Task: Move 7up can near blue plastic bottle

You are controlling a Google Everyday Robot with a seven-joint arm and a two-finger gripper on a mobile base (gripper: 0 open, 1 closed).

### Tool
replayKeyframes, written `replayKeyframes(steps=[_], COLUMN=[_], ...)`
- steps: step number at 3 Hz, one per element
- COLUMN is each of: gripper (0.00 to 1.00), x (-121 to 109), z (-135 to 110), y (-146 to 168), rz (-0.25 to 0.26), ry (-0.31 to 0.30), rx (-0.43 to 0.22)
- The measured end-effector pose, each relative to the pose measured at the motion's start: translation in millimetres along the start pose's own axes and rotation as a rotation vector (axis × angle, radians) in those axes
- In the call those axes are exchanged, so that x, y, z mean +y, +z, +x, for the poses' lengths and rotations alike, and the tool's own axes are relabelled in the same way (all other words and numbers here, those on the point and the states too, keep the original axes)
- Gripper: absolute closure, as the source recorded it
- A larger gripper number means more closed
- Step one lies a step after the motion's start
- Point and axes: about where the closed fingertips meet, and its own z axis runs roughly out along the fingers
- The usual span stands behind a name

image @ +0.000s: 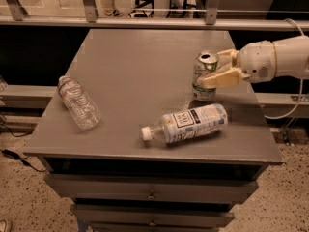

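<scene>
Right now the gripper (212,69) reaches in from beyond the right edge of the bench (145,66), its jaws opening around the 7up can (200,69) - one finger behind the silver top, the other across the near side; the can is upright on the right side of the bench, not far from that edge, though whether its base touches the surface I cannot tell. Just in front of it lies the blue plastic bottle (193,123) on its side, white cap pointing left, its length running close along the front edge; can and bottle are near each other with only a narrow gap between them. A crinkled clear bottle (78,103) lies near the left edge, well apart - the middle and rear of the bench between them are bare.
</scene>
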Motion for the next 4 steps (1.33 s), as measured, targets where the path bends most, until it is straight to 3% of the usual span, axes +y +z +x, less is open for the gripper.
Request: replayKeyframes(steps=[1, 2, 3, 4], gripper=[0.53, 0.21, 0.00, 0.00], x=[8.5, 15.8, 21.5, 20.0], z=[4.3, 6.0, 7.9, 11.6], y=[0.1, 3.4, 5.6, -5.0], rz=[-0.065, -0.135, -0.191, -0.166], ry=[-0.015, -0.037, -0.054, -0.050], rx=[-0.010, -0.017, -0.019, -0.007])
